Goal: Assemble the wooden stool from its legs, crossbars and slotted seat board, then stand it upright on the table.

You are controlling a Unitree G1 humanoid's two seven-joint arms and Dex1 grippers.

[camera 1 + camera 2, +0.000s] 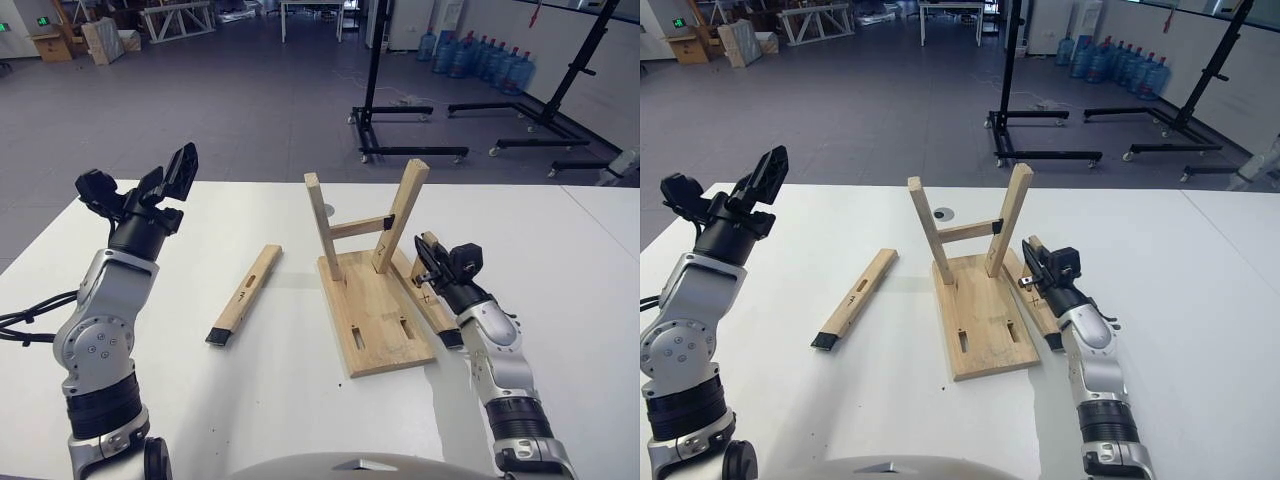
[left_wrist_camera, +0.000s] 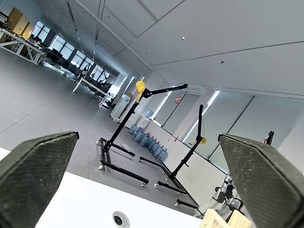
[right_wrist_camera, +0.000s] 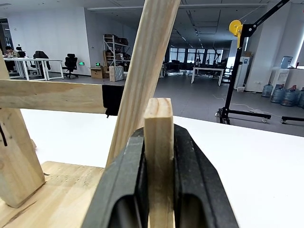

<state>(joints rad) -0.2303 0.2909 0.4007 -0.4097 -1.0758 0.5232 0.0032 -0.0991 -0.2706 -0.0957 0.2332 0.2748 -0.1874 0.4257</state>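
Step in hand: fitting a crossbar into the third leg. The right gripper is clamped on a short crossbar standing up from a pale wooden leg lying along the right edge of the flat slotted wooden seat board, mid-tabletop. Two upright legs joined by a crossbar fill the far slots; the near slots are empty. Next move: open and let go of the crossbar. The left gripper hangs wide open and empty over the left edge.
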